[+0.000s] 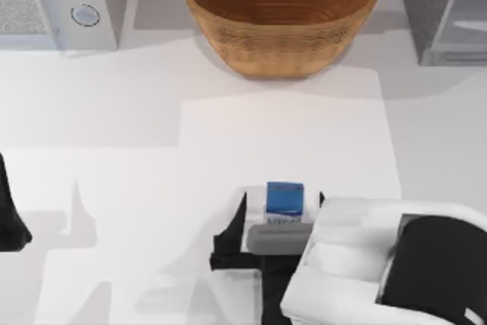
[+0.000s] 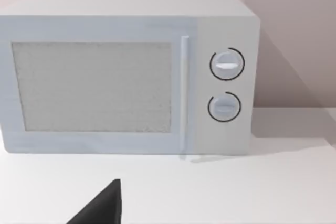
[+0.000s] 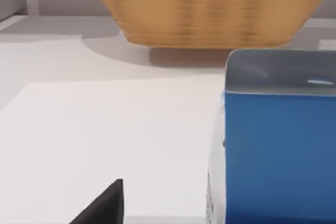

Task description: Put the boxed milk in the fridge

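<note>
One carton, milk [image 1: 284, 202], stands near tabletop's front edge, right of centre. Right gripper [image 1: 281, 215] straddles it, fingers apart, not yet clamped. I centre carton between fingers, close squarely, lift straight. Fridge [image 1: 445, 9] waits at back right corner. Left gripper [image 1: 11, 222] parked at left edge; can't tell its fingers.

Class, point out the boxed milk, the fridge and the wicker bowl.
boxed milk [image 1: 284, 197], top view, on its blue top.
fridge [image 1: 463, 17], top view, on its pale door panel.
wicker bowl [image 1: 280, 39], top view, on its outer wall.
</note>
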